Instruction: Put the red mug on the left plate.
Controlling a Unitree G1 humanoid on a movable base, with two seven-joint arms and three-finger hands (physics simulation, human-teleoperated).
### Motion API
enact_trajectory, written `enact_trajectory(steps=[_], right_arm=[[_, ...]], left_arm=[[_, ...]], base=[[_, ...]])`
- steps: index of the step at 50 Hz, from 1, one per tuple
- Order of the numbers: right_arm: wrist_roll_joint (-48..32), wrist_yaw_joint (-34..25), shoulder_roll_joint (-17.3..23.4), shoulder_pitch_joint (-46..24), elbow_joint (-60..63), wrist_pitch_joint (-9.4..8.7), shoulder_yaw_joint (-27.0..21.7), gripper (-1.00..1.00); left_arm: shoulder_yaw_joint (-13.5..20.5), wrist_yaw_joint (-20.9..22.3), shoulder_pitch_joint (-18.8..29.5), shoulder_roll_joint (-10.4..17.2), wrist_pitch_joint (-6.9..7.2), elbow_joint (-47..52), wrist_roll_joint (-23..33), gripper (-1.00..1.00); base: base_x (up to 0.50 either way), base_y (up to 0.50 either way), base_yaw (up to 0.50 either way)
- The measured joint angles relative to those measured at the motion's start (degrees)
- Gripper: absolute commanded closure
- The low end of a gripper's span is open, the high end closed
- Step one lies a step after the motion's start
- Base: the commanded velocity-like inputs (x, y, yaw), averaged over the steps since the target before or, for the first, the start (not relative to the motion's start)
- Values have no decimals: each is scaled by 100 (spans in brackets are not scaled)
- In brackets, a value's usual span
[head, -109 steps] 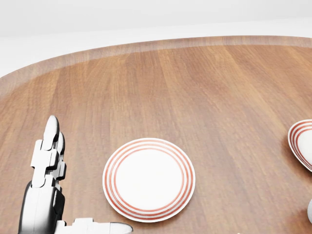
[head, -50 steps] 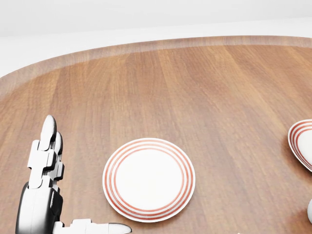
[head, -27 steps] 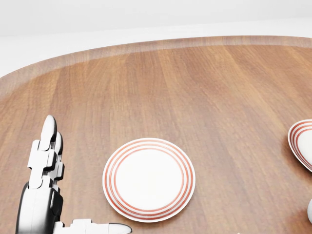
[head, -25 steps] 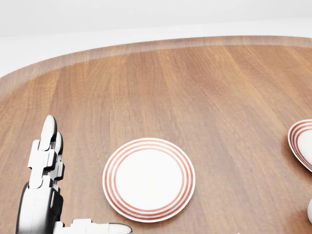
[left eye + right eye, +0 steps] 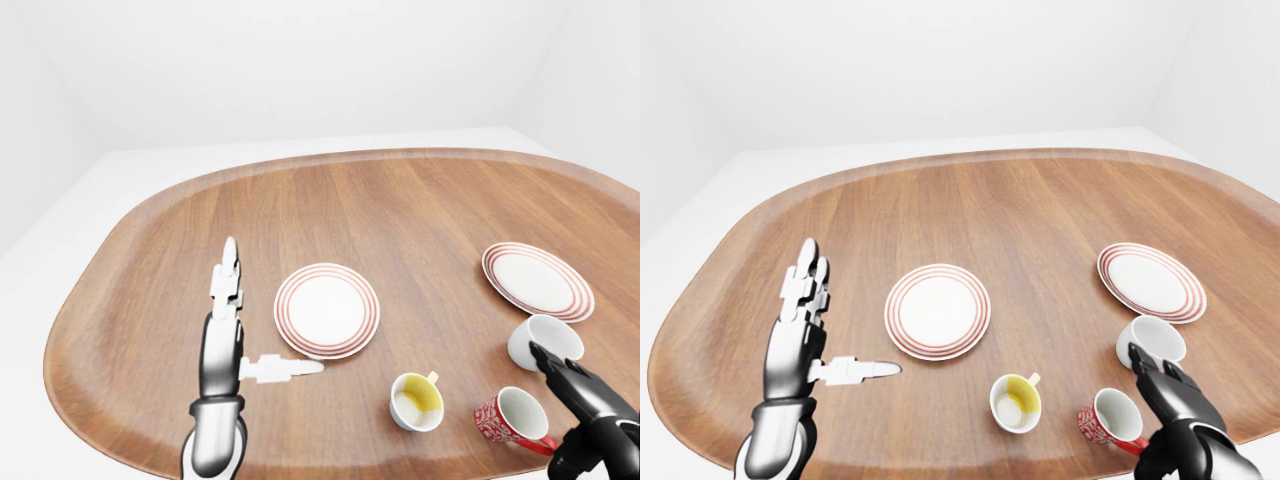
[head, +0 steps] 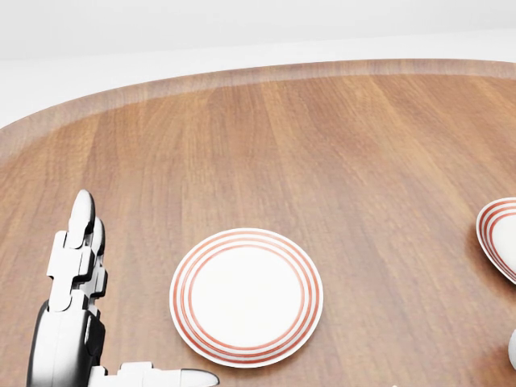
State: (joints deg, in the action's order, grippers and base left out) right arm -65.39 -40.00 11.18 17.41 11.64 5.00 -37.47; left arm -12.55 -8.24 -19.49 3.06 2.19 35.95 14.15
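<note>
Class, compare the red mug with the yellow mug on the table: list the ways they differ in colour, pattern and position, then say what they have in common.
The red mug has a red-and-white patterned outside; the yellow mug is cream outside and yellow inside. In the right-eye view, the red mug sits next to the right hand, while the yellow mug sits further left, nearer the left plate. Both stand upright on the table, openings up, off any plate.

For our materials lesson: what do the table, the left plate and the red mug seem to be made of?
Table: wood-look, satin finish, with visible grain streaks.
Left plate: likely glazed ceramic, smooth white with red rings.
Red mug: probably ceramic too, red patterned outside, plain white inside. As renders, these are appearances only.
</note>
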Motion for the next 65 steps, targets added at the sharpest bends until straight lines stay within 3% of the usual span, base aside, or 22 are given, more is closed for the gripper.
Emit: enact_trajectory(steps=[41,65], right_arm=[[122,0,292,-205,-818,0,587,-100],[174,39,516,-276,-1485,0,826,-100]], left_arm=[[-51,-32,9,13,22,-6,33,-100],[-143,-46,120,4,203,15,125,-100]], base=[[0,0,0],[0,0,0]])
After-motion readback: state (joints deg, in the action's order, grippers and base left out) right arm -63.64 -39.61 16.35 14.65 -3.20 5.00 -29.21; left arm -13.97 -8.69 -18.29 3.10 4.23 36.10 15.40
